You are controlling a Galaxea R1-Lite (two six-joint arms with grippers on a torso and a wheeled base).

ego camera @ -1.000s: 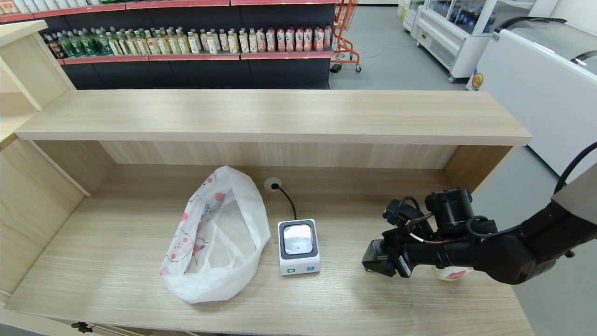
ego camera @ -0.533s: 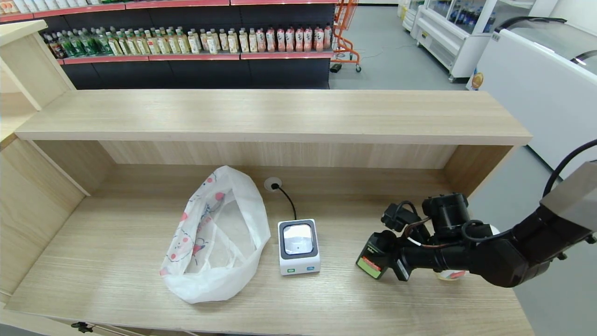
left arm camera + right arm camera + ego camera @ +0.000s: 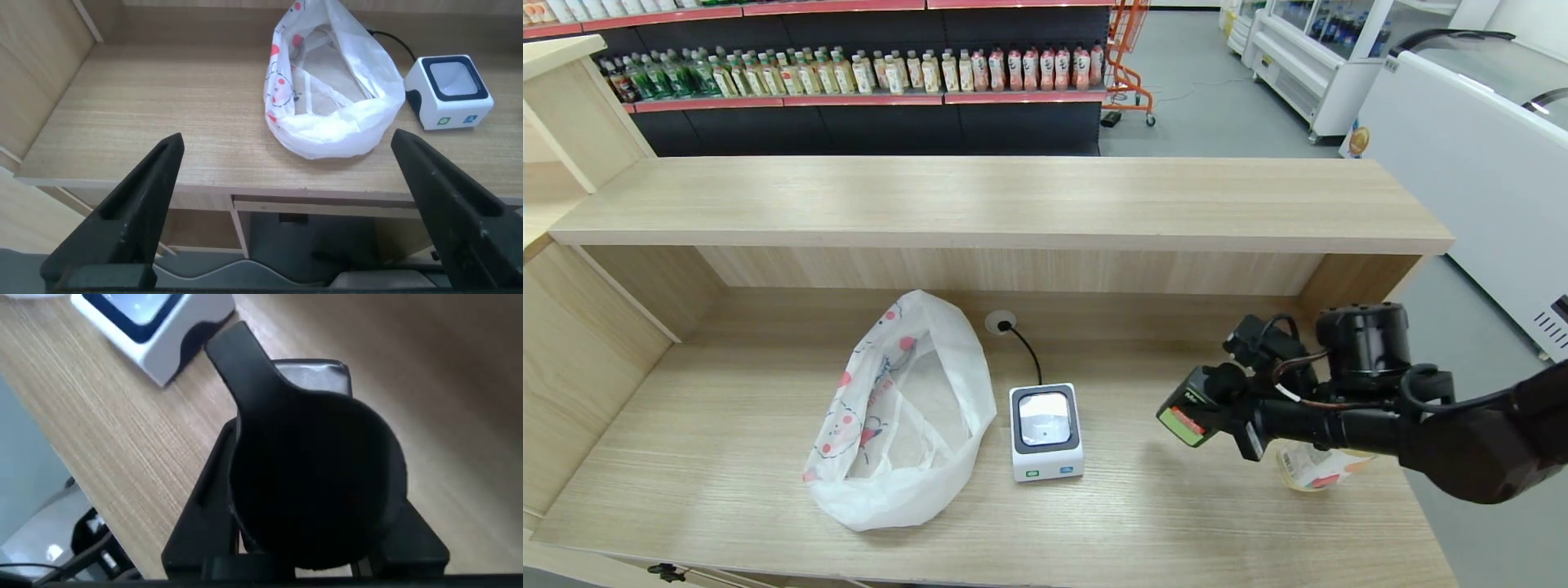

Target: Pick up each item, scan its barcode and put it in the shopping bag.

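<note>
I count one wooden counter (image 3: 727,457), one bag, one scanner, two items and two grippers.

On the left side of the counter lies the white plastic shopping bag with red and black cartoon prints (image 3: 898,425). Its mouth gapes open. Just to its right sits the small white box scanner with a dark glass top (image 3: 1045,431), apart from the bag.

Farther right, my right gripper (image 3: 1209,396) is closed tight around a small black container with a green and red label (image 3: 1183,415). It holds the container above the counter, well apart from the scanner. Under that arm, near the right edge, a clear plastic cup with a white and red label (image 3: 1307,469) stands on the counter.

From the left wrist view I see my left gripper (image 3: 288,139) spread wide with nothing in it, on the near side of the bag. From the right wrist view the held container is a big round black shape, and the scanner sits beyond it.
</note>
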